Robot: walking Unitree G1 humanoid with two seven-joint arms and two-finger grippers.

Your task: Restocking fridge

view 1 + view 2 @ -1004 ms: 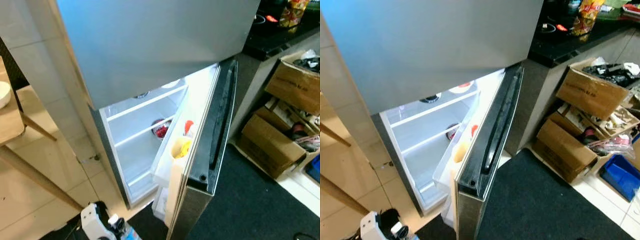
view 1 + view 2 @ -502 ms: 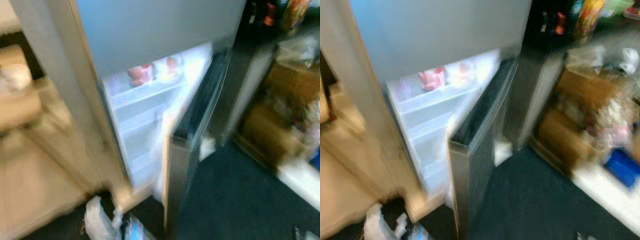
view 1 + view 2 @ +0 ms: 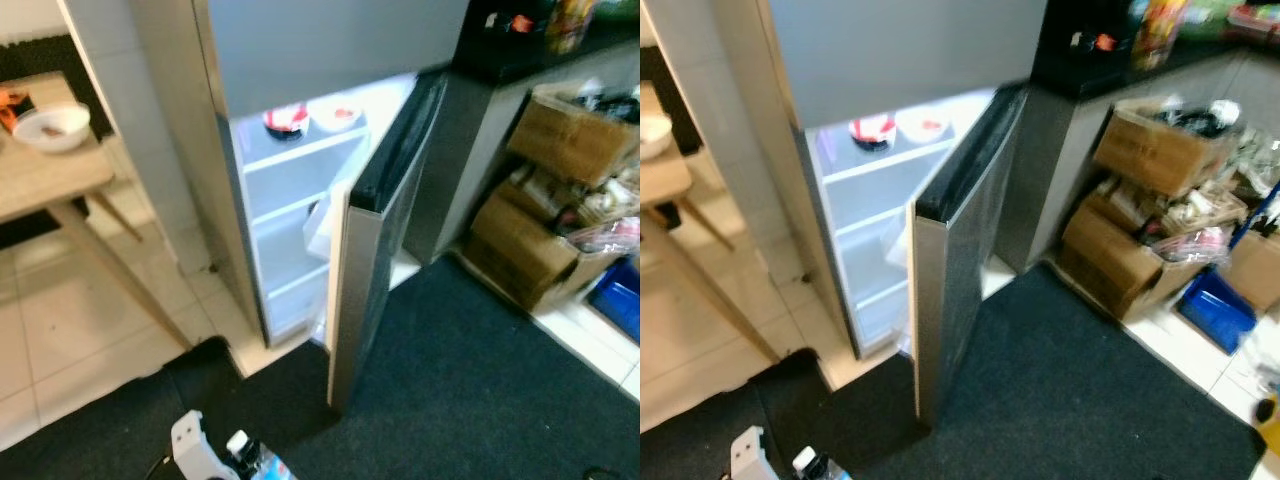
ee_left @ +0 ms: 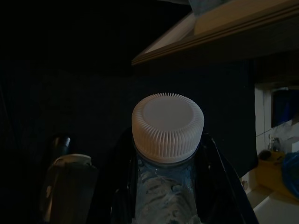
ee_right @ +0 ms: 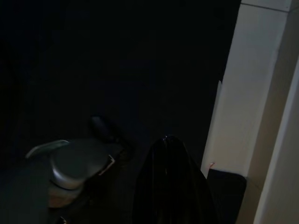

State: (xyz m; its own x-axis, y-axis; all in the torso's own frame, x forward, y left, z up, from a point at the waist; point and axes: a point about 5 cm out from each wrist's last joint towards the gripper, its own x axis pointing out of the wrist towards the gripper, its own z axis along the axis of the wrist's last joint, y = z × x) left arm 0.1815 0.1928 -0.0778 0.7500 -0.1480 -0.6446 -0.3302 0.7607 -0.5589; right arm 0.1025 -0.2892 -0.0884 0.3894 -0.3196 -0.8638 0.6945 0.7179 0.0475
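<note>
The view now takes in the lit lower part of the silver fridge point(image 3: 300, 200) from farther off than a second ago, its lower steel door point(image 3: 375, 260) standing ajar at about one o'clock, so the robot has likely stepped back. The left gripper point(image 4: 163, 196) clasps a clear plastic bottle with a ribbed white cap point(image 4: 167, 128), low at six o'clock in the head view. The right gripper point(image 5: 170, 182) hangs idle; I cannot tell its state. Two bowls point(image 3: 310, 117) now show on the top shelf.

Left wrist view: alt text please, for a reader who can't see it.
The left claw holds a clear plastic bottle between its black fingers, the ribbed white cap facing the camera. The background is very dark, with a pale wooden edge beyond.
</note>
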